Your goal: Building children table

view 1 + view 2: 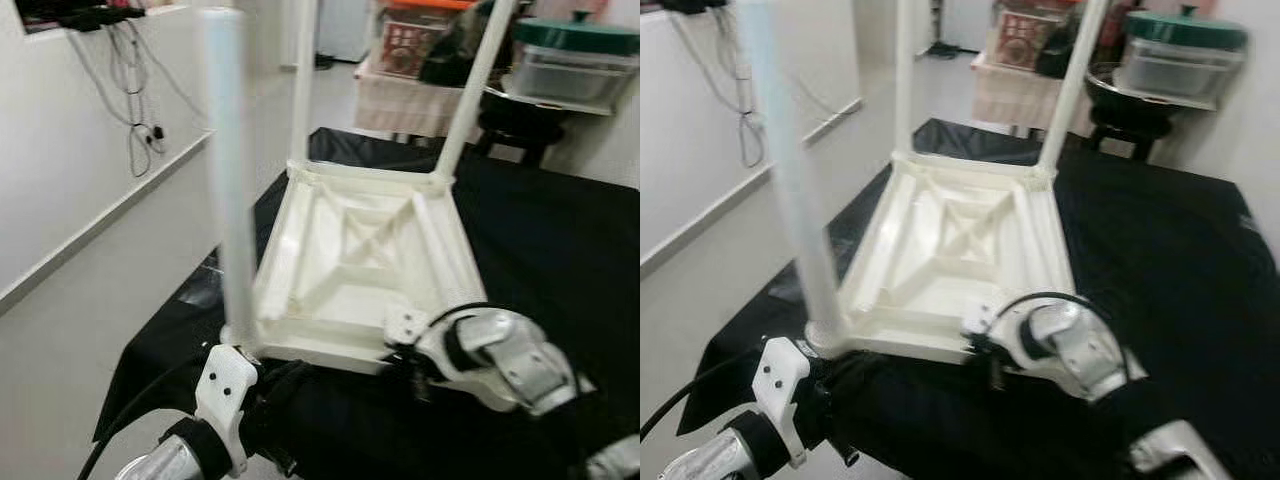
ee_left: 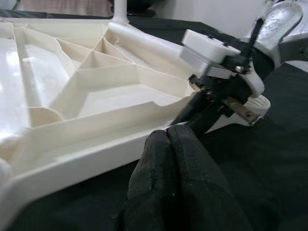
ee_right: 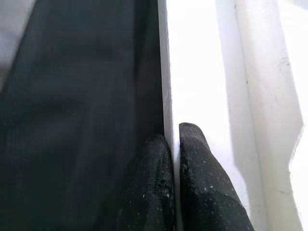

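table (image 1: 360, 270) upside down on black cloth (image 1: 1160, 260), three legs (image 1: 228, 170) up | right gripper (image 3: 174, 144) pinches near rim | left gripper (image 2: 168, 144) clenched, empty, by near-left corner | likely light, stiff, slick plastic; grip rim or ribs

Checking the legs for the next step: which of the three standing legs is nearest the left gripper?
The blurred leg at the tabletop's near left corner, rising just above the left gripper; the other two stand at the far corners.
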{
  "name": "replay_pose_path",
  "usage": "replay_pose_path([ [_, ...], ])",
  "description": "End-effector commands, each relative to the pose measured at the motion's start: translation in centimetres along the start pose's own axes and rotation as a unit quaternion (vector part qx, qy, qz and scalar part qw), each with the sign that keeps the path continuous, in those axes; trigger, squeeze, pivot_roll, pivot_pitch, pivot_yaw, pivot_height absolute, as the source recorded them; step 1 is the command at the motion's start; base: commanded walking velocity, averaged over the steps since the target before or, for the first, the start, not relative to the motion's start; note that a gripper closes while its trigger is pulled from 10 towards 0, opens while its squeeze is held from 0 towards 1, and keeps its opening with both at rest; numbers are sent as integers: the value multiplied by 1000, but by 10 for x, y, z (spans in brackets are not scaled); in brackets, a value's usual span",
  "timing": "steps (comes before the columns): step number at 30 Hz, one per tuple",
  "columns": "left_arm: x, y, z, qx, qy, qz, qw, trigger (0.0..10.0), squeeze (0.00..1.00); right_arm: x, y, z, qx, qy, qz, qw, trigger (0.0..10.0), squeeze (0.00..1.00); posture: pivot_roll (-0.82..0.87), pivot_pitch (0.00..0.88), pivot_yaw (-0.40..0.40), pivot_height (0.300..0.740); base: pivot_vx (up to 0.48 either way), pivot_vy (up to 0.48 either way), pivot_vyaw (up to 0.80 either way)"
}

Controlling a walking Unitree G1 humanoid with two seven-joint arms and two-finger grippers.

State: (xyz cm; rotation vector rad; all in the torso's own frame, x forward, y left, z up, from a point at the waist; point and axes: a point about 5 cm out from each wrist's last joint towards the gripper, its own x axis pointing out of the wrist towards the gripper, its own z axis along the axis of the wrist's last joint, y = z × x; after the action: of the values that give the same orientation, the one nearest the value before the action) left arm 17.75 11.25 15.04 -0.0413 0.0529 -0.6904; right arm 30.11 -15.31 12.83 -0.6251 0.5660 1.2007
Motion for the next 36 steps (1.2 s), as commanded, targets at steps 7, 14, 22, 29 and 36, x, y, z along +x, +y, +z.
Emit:
replay_pose_path([
  [7,-1,-1,-2,-5,7,-7,1000,10000,0,-4,-22,38,-2,-70,-119,990,0,0,11,54,-59,740,0,0,0],
  [14,0,-1,-1,-5,6,-7,1000,10000,0,-2,-36,44,25,-66,-190,979,0,0,7,53,-59,740,0,0,0],
  [22,1,-2,-1,-6,5,-8,1000,10000,0,3,-42,46,32,-54,-236,970,4706,0,8,52,-59,740,0,0,0],
  [29,0,-2,-2,-4,5,-7,1000,10000,0,1,-38,50,47,-86,-217,971,10000,1000,11,53,-61,740,0,0,0],
  [36,0,-1,0,1,3,-4,1000,10000,0,-17,-31,51,26,-143,-165,976,10000,1000,8,53,-61,740,0,0,0],
])
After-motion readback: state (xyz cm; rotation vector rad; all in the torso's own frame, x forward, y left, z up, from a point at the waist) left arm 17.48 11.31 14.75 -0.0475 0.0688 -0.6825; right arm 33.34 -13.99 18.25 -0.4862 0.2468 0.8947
